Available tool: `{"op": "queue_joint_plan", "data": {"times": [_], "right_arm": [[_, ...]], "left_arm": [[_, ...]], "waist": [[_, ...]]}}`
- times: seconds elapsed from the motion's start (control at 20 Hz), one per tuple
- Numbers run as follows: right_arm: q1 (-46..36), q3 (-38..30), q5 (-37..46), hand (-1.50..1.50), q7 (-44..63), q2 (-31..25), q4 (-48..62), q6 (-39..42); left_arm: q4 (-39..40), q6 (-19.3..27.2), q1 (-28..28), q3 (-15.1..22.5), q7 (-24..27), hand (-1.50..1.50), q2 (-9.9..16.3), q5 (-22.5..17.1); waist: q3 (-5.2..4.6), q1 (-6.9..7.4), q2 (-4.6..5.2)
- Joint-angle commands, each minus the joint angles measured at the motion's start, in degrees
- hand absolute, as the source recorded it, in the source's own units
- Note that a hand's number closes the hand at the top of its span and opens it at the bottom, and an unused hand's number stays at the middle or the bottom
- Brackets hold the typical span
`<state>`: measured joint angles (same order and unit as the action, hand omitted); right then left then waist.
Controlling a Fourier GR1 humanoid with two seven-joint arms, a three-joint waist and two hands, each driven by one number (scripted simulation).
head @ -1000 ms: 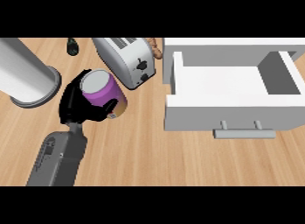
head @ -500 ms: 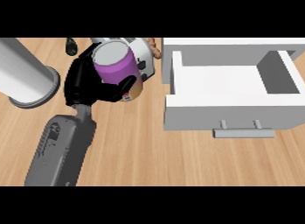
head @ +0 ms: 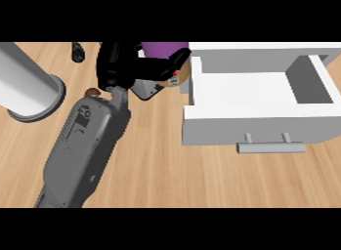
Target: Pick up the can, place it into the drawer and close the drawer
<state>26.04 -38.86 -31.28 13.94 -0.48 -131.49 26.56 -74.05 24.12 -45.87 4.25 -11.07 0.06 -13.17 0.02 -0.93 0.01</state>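
Grey metal fills the far left: a tall cylinder (head: 14,80) stands on the wooden counter (head: 165,176). Beside it our left hand (head: 130,68) has its fingers curled round the purple can (head: 162,49), holding it above the toaster (head: 147,90), near the view's top edge. To the right the white drawer (head: 259,95) stands open, its handle (head: 270,145) facing us. We judge the carry step is in hand: next we must bring the can rightward over the drawer's near wall, lower it inside, then let go. We can read no writing on the can. Our right hand does not show.
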Motion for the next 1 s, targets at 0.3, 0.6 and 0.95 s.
{"op": "queue_joint_plan", "data": {"times": [0.3, 0.6, 0.95], "right_arm": [[-1.45, 2.55, 3.71, -1.5, -1.85, 0.44, 2.68, 0.06], [0.2, 1.58, 2.32, -1.5, -2.05, 0.45, 2.05, 0.97], [-0.54, 0.16, -2.08, -1.5, 3.21, 0.4, -4.34, -1.73]], "left_arm": [[13.7, 6.55, -13.74, 2.01, 2.99, 1.5, -0.06, -4.99], [20.58, 9.19, -22.27, 4.03, 1.98, 1.5, -0.06, -6.76], [31.03, 10.49, -27.41, 6.95, 8.99, 1.5, -0.06, -13.59]], "waist": [[0.02, -0.32, 0.11], [0.04, -0.73, 0.13], [0.0, -1.94, 0.42]]}}
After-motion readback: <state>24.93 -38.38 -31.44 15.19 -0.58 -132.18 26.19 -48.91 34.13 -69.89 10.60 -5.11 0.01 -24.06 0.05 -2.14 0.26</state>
